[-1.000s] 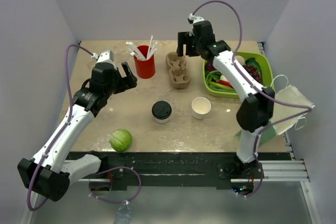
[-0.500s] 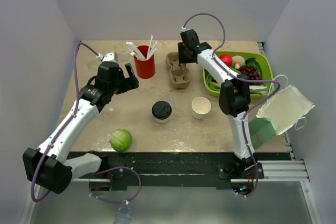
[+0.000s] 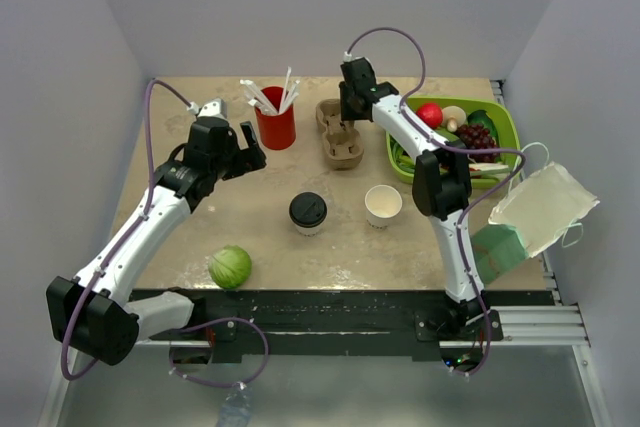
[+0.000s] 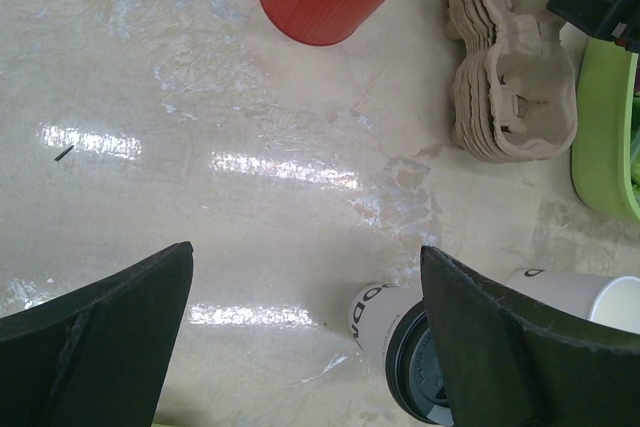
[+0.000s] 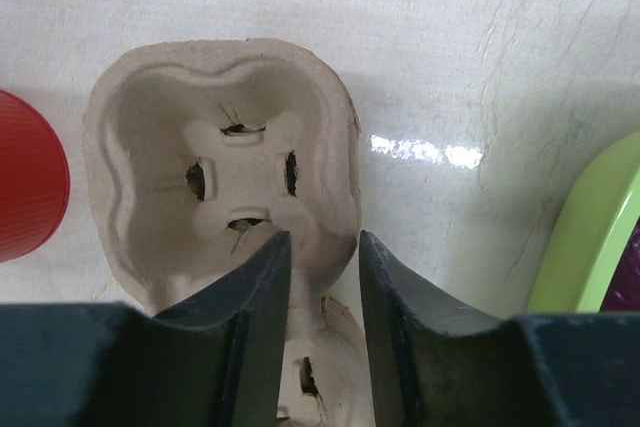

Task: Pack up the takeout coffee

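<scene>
Left gripper (image 3: 246, 145) hangs over the left half of the bench with its jaws spread wide and nothing between them. In the left wrist view, the two dark fingers (image 4: 95, 337) frame bare tabletop. The takeout coffee (image 3: 308, 212) stands upright near the middle of the bench, a little toward the near edge, with its black lid on. From the left wrist it peeks out beside the right-hand finger, and nothing is touching it. Just beside it, toward the right edge, sits the lidless white cup (image 3: 383, 204), also upright and clear of the coffee.

At the far edge, the right gripper (image 3: 347, 113) is down over the pulp cup carrier (image 3: 341, 137). In the right wrist view its jaws are a narrow gap apart, with the fingertips (image 5: 268, 257) over the rim of one well and the carrier's pulp showing in the gap. Whether the pads press on it cannot be told.

The red cup (image 3: 275, 127), with white straws in it, stands just left of the carrier. The green basket (image 3: 510, 125) of produce sits at the far right corner. A green cabbage (image 3: 230, 267) rests near the near edge, on the left side.
</scene>
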